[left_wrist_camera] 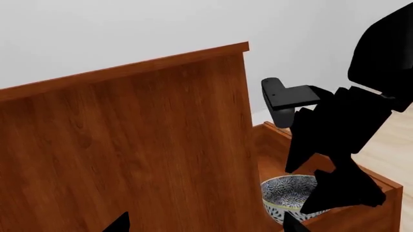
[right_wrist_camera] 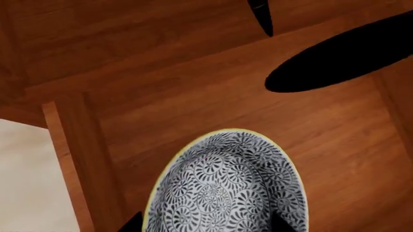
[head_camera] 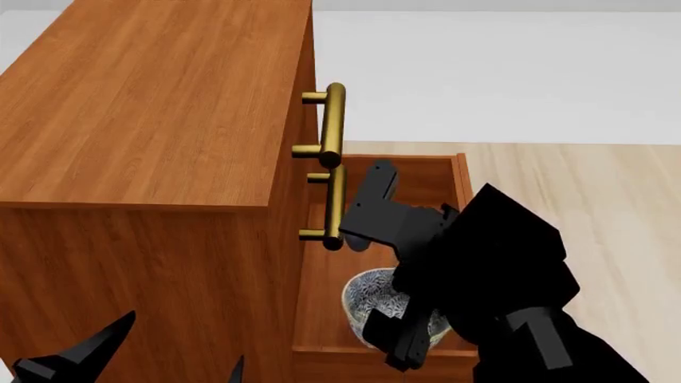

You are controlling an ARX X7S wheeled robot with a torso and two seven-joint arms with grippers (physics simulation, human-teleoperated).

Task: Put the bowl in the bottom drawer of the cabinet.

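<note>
We see the bowl (head_camera: 375, 307) inside the open bottom drawer (head_camera: 319, 279), near its front wall, upright with its patterned inside facing up. In the right wrist view the bowl (right_wrist_camera: 226, 191) fills the lower part of the frame over the drawer floor (right_wrist_camera: 193, 96), and two dark fingertips (right_wrist_camera: 132, 223) show on either side of its rim.

The right gripper (head_camera: 410, 339) reaches down into the drawer at the bowl, its fingers either side of the bowl's rim, spread open and not pinching it; the black arm covers part of the bowl. From the left wrist view the same arm (left_wrist_camera: 342, 145) stands over the bowl (left_wrist_camera: 290, 193) in the drawer.

The cabinet (head_camera: 149, 120) rises at the left of the drawer, with two brass handles (head_camera: 332, 128) on the upper drawers, above the open one.

The left gripper (head_camera: 117, 351) shows only as dark finger tips at the lower edge, beside the cabinet's side, spread apart and holding nothing. Pale wood floor (head_camera: 596, 207) lies beyond.
</note>
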